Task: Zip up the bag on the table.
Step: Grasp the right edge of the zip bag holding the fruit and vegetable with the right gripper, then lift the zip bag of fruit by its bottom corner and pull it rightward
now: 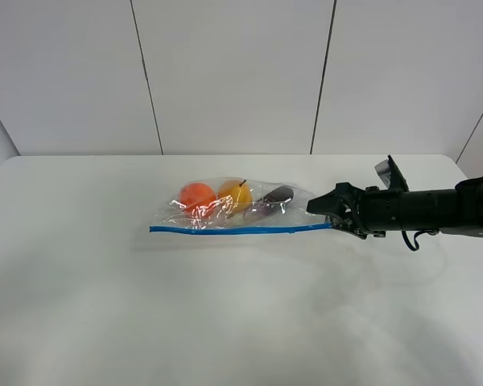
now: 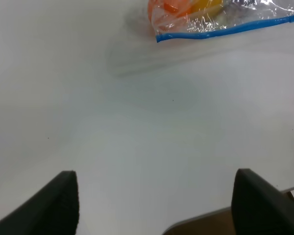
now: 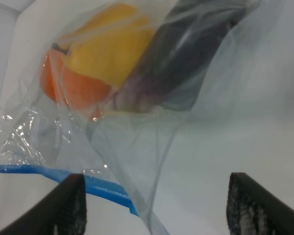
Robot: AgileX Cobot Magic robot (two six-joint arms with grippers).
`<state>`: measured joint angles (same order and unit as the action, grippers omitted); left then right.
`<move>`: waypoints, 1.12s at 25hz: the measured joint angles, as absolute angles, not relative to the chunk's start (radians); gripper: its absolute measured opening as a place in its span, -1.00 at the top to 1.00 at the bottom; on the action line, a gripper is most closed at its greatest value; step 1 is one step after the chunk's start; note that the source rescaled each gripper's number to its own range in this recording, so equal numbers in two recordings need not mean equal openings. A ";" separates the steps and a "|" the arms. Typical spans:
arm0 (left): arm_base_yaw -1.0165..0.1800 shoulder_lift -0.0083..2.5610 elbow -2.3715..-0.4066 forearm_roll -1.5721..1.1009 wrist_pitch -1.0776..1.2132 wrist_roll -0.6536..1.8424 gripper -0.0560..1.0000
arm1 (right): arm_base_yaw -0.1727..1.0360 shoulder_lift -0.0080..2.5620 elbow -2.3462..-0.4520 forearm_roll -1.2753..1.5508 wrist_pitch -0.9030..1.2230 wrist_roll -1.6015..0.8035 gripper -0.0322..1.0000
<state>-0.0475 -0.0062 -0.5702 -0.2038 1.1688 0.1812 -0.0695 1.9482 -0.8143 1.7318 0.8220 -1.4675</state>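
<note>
– Two grippers are working here, yes? How are their jaws standing?

– Both are standing apart. The left gripper (image 2: 156, 172) is hovering over a bare stretch of the table (image 1: 105, 305). Its two dark fingers are spreading wide and nothing is sitting between them.

– And where is the bag lying?

– The bag (image 1: 233, 211) is lying flat near the middle of the table. Its blue zipper strip (image 1: 241, 230) is running side to side along the near edge.

– What is showing through the plastic?

– Three pieces of fruit are sitting in a row: an orange one (image 1: 196, 195) toward the left end, a yellow one (image 1: 237, 195) beside it, and a dark purple one (image 1: 274, 199) toward the right.

– What is the right gripper doing?

– The right gripper (image 1: 326, 215) is reaching in low from the right, at the bag's right end where the blue strip is finishing. In its wrist view the clear crinkly film of that corner and the tip of the strip are lying in the gap between its fingers, which are standing well apart and clamping nothing. I cannot tell whether a fingertip is touching the plastic.

– How is the left gripper sitting relative to the bag?

– It is sitting well apart from it; its wrist view is catching only the bag's left end.

– Is the zipper showing as sealed?

– I cannot tell.
</note>
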 joint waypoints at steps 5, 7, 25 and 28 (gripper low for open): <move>-0.048 -0.006 -0.570 -0.204 1.169 0.181 -1.00 | -0.069 1.948 -0.814 1.732 0.822 -1.467 -0.67; -0.048 -0.006 -0.570 -0.204 1.169 0.181 -1.00 | -0.069 1.948 -0.814 1.732 0.822 -1.467 -0.55; -0.048 -0.006 -0.570 -0.204 1.169 0.181 -1.00 | -0.069 1.948 -0.814 1.717 0.822 -1.467 0.94; -0.048 -0.006 -0.570 -0.204 1.169 0.181 -1.00 | -0.069 1.948 -0.814 1.710 0.822 -1.467 0.94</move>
<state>-0.0475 -0.0062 -0.5702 -0.2038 1.1688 0.1812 -0.0695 1.9482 -0.8143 1.7102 0.8223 -1.4675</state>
